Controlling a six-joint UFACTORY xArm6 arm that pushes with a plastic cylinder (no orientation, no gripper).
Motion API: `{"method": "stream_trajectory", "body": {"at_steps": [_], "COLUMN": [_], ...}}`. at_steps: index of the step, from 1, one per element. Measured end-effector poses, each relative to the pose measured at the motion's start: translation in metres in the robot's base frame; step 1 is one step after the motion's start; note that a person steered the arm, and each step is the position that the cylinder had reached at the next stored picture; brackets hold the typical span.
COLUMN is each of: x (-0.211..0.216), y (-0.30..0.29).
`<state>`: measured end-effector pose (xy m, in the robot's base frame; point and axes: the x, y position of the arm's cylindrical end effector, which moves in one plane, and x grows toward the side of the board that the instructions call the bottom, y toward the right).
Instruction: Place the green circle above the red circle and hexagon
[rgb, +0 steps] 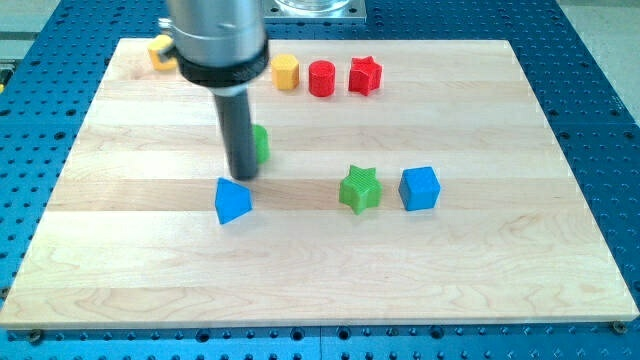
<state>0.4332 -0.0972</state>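
Bench: a pale wooden board (330, 270) lying on a blue perforated base (600, 120); every block sits on the board.

Tip: my tip (242, 178), the lower end of the straight dark rod, rests on the board left of centre. There is no gripper on this arm, so nothing opens or closes; the rod can only shove.

Target block: the small green round block (261, 143) is mostly hidden behind the rod, with only its right-hand sliver showing. It seems to touch the rod's right side, just above the tip, though contact cannot be confirmed.

Goal markers: the red cylindrical block (322, 78) and the yellow hexagonal block (286, 72) stand side by side near the view's top edge, with a red star-shaped block (365, 76) just to their right.

Key relation: the green round block lies up and to the right of my tip, and the red and yellow pair lies further the same way. I judge the tip is on the correct side for a push towards the top right.

Catch: to finish above the pair, the green block must pass around them, and little board remains there.

Bystanders: a blue triangular block (232, 201) sits just below the tip; a green star-shaped block (360, 189) and a blue cube (419, 188) sit well to the right; a yellow block (160, 51) peeks out at top left, its shape unclear.
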Motion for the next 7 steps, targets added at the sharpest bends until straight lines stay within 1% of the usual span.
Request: {"method": "stream_trajectory", "body": {"at_steps": [1, 2, 3, 4, 5, 6, 7], "x": [-0.030, -0.016, -0.061, -0.116, -0.154, -0.169, -0.194], "y": [0.018, 0.042, 0.011, -0.014, -0.012, -0.042, -0.006]}}
